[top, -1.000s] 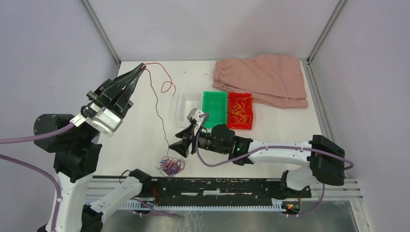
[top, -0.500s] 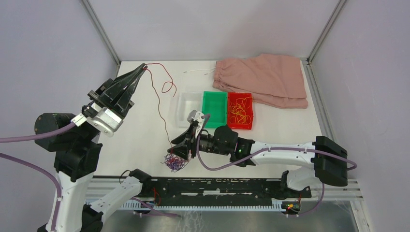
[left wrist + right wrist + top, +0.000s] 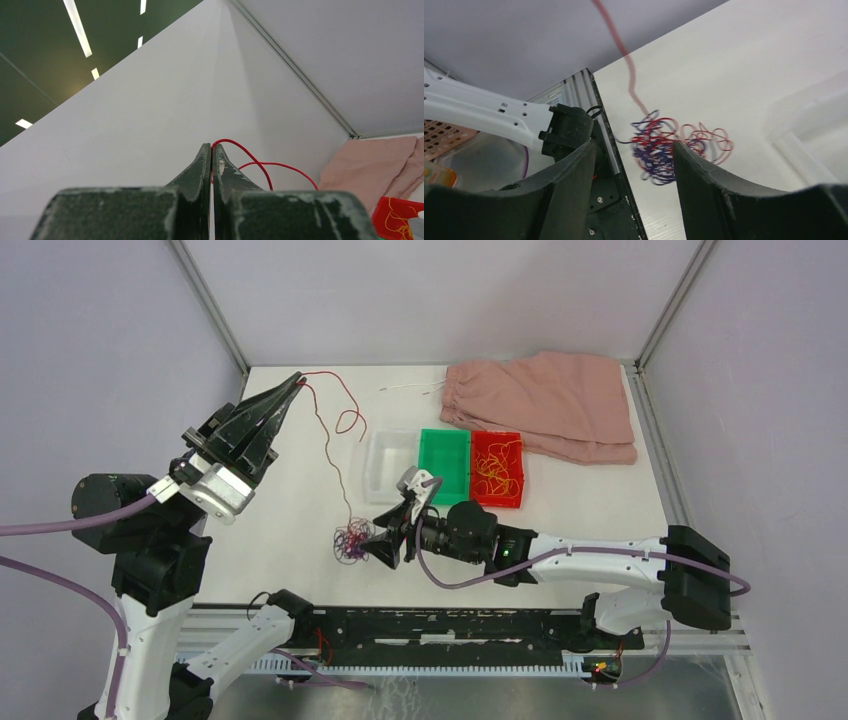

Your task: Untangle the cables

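My left gripper (image 3: 297,381) is raised at the back left and shut on a red cable (image 3: 322,435). In the left wrist view the red cable (image 3: 250,159) loops out from between the shut fingertips of that gripper (image 3: 211,146). The strand runs down to a clump of red and blue-purple cables (image 3: 350,541) near the table's front edge. My right gripper (image 3: 383,543) is well above the table, just right of the clump, jaws open. In the right wrist view the clump (image 3: 659,150) lies just beyond my right gripper (image 3: 634,146), brushing the right fingertip (image 3: 680,150), and is not pinched.
A clear tray (image 3: 372,466), a green tray (image 3: 443,476) and a red tray (image 3: 480,496) holding yellow-orange cables (image 3: 497,468) sit mid-table. A pink cloth (image 3: 545,400) with a white drawstring (image 3: 410,388) lies at the back right. The black rail (image 3: 450,625) runs along the front edge.
The right gripper has shifted slightly, its jaws still part open. The clump has shifted away from the front edge toward the left gripper. The left gripper has held still.
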Available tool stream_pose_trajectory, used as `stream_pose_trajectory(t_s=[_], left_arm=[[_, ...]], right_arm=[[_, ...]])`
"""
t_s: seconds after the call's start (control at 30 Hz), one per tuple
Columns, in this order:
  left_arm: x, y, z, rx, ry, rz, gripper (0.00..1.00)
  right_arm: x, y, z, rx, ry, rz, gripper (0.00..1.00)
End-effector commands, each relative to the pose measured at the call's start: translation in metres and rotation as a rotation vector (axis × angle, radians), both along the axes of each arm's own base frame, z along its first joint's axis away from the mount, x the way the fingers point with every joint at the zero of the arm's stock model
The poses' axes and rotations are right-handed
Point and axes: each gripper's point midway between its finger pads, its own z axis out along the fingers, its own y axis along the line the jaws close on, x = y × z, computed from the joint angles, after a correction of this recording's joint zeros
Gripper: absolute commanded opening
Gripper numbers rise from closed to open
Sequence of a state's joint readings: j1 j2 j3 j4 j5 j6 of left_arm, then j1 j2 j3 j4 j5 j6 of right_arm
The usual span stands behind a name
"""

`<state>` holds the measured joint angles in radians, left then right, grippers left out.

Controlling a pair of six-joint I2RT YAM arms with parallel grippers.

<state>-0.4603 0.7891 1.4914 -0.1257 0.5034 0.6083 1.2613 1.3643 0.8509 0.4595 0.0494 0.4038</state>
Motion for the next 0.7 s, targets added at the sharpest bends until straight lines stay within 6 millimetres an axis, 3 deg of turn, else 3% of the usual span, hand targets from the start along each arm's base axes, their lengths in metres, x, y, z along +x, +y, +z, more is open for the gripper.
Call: stream_pose_trajectory(t_s=[0.0,0.1,0.23,0.37,0.67], left_arm=[[-0.012,0.003,0.018,-0.04,-0.035,-0.023,0.03],[-0.012,0.003,0.02,-0.043,-0.037,-0.025,0.03],[-0.014,0.003,0.023,-0.044,-0.043,-0.029,0.03],[-0.015,0.003,0.025,-0.045,-0.048,-0.033,0.03],[-0.018,0.002,0.03,-0.057,-0.065,-0.05,0.03]], right_arm=[[-0.016,0.014,0.049,0.103,-0.088,0.112,0.65],[-0.001,0.022,0.056,0.067,-0.119,0.051,0.63],[0.035,0.019,0.045,-0.003,-0.127,-0.111,0.53],[0.052,0.015,0.025,-0.047,-0.117,-0.178,0.43],[0.07,-0.001,-0.03,-0.197,-0.129,-0.277,0.37]])
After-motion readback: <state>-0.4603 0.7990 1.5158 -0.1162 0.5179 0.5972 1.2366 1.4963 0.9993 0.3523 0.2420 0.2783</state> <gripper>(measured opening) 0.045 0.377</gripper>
